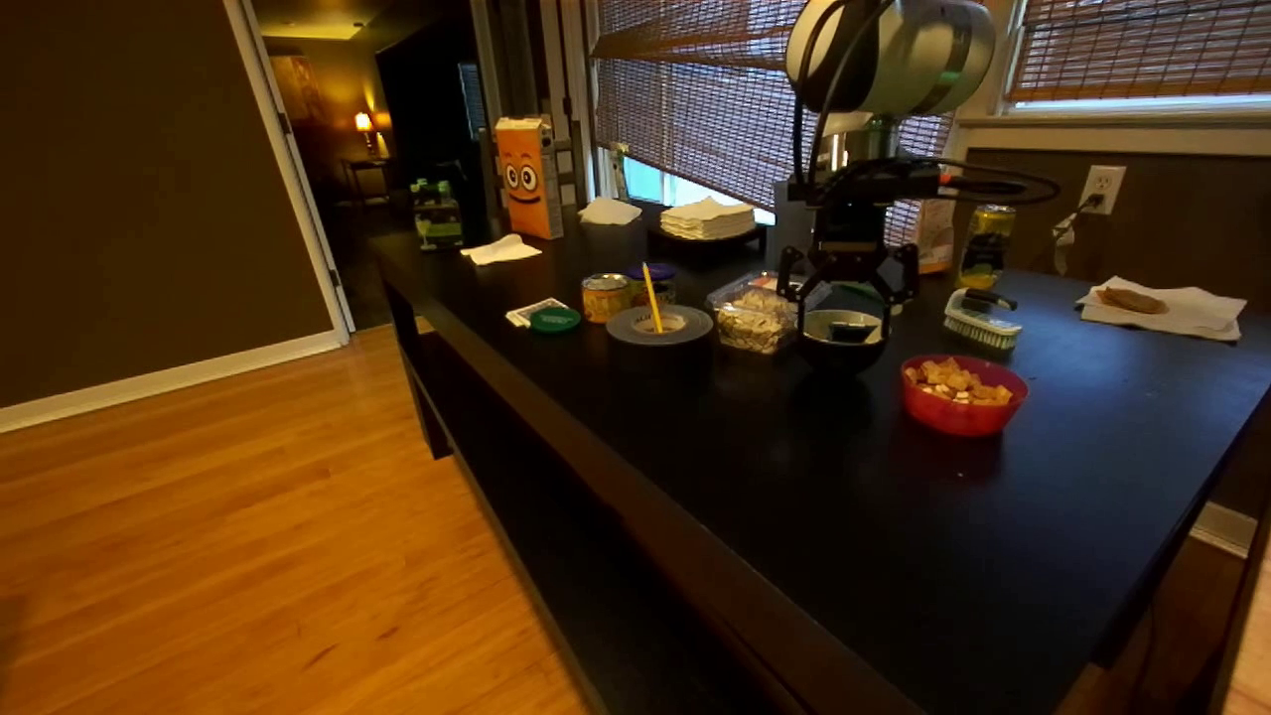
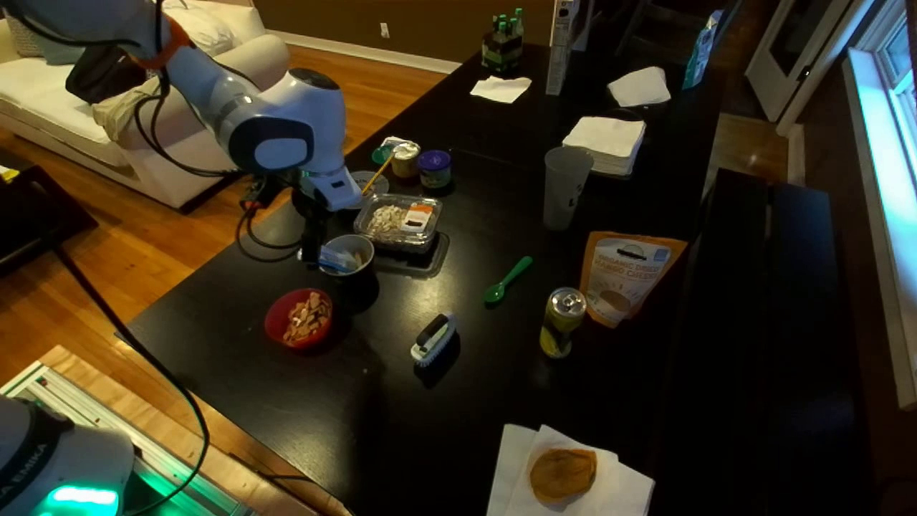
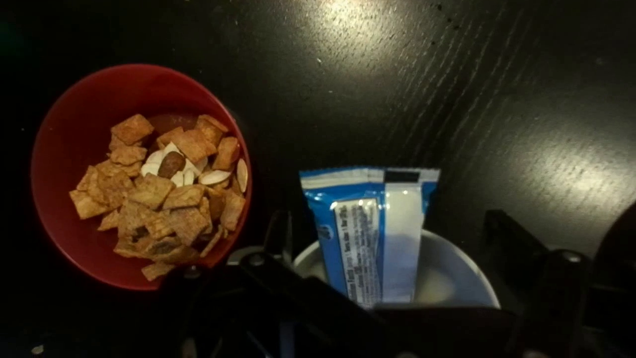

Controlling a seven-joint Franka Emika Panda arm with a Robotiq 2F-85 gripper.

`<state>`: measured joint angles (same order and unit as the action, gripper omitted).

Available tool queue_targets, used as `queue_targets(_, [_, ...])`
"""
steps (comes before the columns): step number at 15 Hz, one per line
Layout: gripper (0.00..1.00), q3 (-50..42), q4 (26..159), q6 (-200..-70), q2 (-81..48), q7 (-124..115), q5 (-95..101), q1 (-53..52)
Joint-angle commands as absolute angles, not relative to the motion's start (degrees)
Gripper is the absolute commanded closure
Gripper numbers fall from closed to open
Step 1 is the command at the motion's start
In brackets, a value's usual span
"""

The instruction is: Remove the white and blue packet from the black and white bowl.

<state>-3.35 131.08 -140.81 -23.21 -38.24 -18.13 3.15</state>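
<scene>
Wrist view gives me the white and blue packet [image 3: 370,238] leaning in the black and white bowl [image 3: 464,271], its crimped end out past the rim, its lower part hidden behind the tool [image 1: 844,316]. My fingers [image 3: 514,236] stand spread, one to each side of the packet and apart from it as far as I can see, so I have hold of nothing.

I expect it to be light and slick, a glossy film that could slide under a timid pinch. The small print seems to mention a bar, so the body is probably firm but breakable, while the flat crimp would just fold. I'd take it by its long edges, a little below the crimp, with the fingers above the bowl's rim so they don't catch and tip it. A hard squeeze may snap what's inside.

On the packet, a pale panel looks like nutrition facts; "1 Bar" is about all I can half make out, and no brand faces me. In an exterior view the orange and white bag [image 2: 627,279] on the counter [image 1: 745,477] reads "ORGANIC DRIED MANGO CHEEKS", and the robot base [image 2: 100,450] shows "EMIKA". The label [image 2: 418,217] on the clear container [image 2: 401,240] is too blurred to read.
</scene>
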Motion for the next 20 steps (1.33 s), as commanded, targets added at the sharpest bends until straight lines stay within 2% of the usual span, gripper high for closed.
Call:
queue_targets(1, [0.16,-3.62,129.56,-141.05,-24.69,-36.61,-20.07,3.14])
queue_targets(2, [0.23,-3.65,129.42,-140.98,-24.82,-36.62,-20.08,3.15])
queue_targets(3, [0.37,-3.60,129.25,-140.74,-24.92,-36.58,-20.17,3.21])
queue_targets(4, [0.46,-3.62,129.17,-140.63,-24.87,-36.60,-20.08,3.16])
queue_targets(15, [0.69,-4.30,129.46,-140.18,-23.14,-37.00,-19.56,3.12])
queue_targets(20, [0.72,-5.36,130.50,-139.02,-19.98,-38.11,-18.80,2.88])
